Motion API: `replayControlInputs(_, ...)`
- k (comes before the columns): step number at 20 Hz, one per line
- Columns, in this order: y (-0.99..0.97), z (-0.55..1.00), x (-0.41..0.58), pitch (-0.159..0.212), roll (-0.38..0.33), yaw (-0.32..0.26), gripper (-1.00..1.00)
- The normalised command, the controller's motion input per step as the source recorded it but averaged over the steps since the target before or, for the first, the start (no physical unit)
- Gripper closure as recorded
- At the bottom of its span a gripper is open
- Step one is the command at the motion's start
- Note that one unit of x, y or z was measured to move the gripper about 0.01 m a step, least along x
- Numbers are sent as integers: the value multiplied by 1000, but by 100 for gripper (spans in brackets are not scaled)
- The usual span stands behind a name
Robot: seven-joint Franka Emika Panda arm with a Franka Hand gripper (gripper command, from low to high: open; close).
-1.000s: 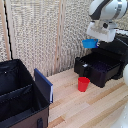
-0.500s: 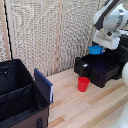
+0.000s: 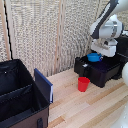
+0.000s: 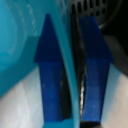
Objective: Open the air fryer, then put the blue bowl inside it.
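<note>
My tool (image 4: 71, 75), a white block with two short blue-tipped fingers (image 4: 50, 75), is pinched narrowly on the thin rim of the small round bright blue plastic bowl (image 3: 93, 57); the wrist view shows the rim wall sandwiched between both pads. In the exterior view I hold the bowl just above the boxy matte black air fryer (image 3: 100, 70), over its pulled-out front drawer. No brand or writing is legible on anything; the frames are too soft. A red plastic cup (image 3: 83, 84) stands upright on the light wooden table (image 3: 90, 107), near the fryer's front. Well apart, toward the exterior view's left, sits a big black fabric case with dividers (image 3: 20, 97).
</note>
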Motion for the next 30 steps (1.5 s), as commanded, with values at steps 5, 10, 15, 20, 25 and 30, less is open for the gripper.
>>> replayControlInputs(5,-66,-243,22,124,-58,40,100)
replayControlInputs(10,-103,-323,157,70,-111,-4,100)
replayControlInputs(15,-102,-75,283,0,-8,-5,100)
replayControlInputs(20,-2,33,109,16,-11,-34,-100)
replayControlInputs(25,-26,482,74,93,0,-17,-100)
replayControlInputs(30,-10,830,46,88,0,-59,-100)
